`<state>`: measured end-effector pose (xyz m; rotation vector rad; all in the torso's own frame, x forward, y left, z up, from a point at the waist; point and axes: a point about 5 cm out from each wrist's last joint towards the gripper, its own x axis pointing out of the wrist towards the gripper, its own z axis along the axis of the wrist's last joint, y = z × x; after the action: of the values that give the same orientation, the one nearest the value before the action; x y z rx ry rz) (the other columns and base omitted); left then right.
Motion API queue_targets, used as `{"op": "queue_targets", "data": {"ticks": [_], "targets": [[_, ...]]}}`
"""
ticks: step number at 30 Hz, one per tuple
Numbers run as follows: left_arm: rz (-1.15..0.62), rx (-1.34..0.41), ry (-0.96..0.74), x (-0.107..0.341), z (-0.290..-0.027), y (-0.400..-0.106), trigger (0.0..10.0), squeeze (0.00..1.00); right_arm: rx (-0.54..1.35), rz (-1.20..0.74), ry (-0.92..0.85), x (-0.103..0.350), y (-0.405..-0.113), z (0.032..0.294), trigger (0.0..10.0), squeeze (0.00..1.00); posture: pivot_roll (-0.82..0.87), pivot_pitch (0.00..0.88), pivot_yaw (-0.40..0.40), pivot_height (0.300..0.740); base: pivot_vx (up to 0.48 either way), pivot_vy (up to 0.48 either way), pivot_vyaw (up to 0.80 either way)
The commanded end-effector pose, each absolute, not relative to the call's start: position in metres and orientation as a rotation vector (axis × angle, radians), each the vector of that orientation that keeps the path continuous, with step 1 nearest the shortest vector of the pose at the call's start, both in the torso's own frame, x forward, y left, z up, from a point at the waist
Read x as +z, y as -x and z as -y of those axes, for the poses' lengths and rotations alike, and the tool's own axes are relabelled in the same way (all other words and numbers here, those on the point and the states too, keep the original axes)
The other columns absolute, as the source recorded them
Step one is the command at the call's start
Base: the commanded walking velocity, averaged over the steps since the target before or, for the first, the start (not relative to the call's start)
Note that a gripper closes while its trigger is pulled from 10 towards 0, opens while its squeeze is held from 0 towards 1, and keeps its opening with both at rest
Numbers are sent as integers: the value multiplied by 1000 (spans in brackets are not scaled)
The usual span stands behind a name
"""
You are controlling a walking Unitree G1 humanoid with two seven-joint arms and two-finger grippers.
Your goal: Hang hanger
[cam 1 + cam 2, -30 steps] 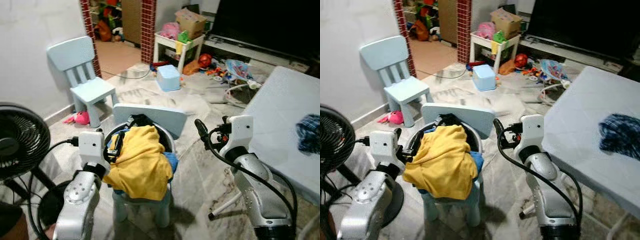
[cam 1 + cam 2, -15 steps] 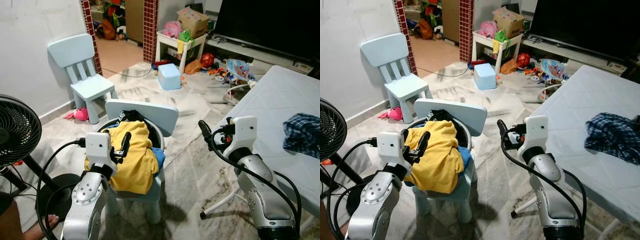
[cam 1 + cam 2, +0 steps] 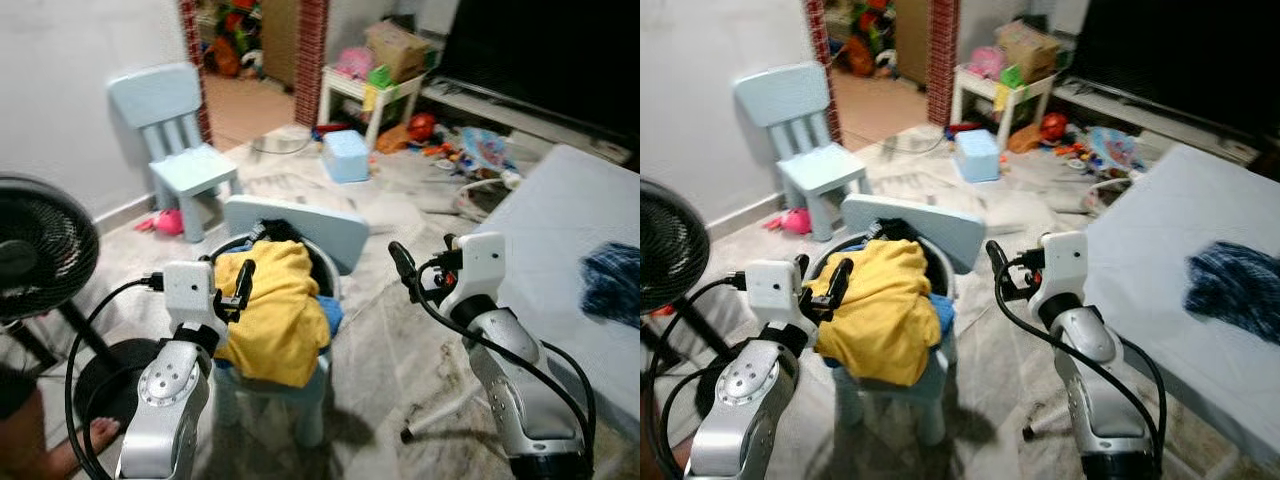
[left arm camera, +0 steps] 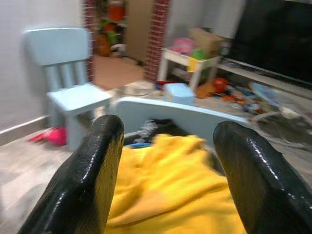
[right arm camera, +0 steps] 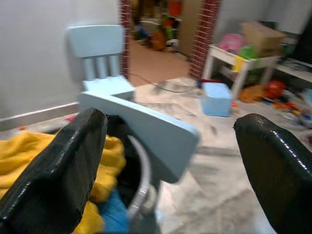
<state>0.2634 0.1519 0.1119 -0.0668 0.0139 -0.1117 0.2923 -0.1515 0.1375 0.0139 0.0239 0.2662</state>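
Note:
A pale blue child's chair (image 3: 298, 226) stands right before me with a round grey basket (image 3: 327, 277) on its seat. A yellow garment (image 3: 272, 312) is heaped over the basket, with a blue cloth (image 3: 333, 316) and something black (image 3: 281, 233) beside it. My left gripper (image 3: 823, 274) is open at the basket's left side, close to the yellow garment (image 4: 165, 195). My right gripper (image 3: 424, 257) is open to the right of the chair, apart from it, looking at the chair back (image 5: 146, 131). I cannot make out a hanger.
A black fan (image 3: 40, 262) stands at the left, with a person's foot (image 3: 95, 436) near its base. A white table (image 3: 560, 225) with a blue checked cloth (image 3: 612, 272) is at the right. Beyond are a second blue chair (image 3: 172, 130), a blue box (image 3: 347, 156) and scattered toys.
The whole picture has shifted and blurred as the camera moved. Both arms keep about the same pose on either side of the chair, both grippers open.

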Motion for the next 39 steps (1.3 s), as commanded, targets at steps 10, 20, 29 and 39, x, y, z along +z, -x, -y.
{"op": "queue_targets", "data": {"ticks": [10,20,29,39], "targets": [[-6,-153,107,114,-148,-264,10000,0,275,-3,-4,141,-292,152,10000,0,-107,0,-73,740,0,0,0],[-4,-162,115,114,-147,-263,10000,0,280,-8,-1,140,-291,150,10000,0,-108,0,-71,740,99,0,403],[-5,-170,121,114,-145,-263,10000,0,277,-7,0,140,-291,151,10000,0,-111,0,-69,740,330,0,0],[-2,-173,123,114,-143,-264,10000,0,279,-7,2,140,-291,151,10000,0,-111,0,-70,740,387,0,0]]}}
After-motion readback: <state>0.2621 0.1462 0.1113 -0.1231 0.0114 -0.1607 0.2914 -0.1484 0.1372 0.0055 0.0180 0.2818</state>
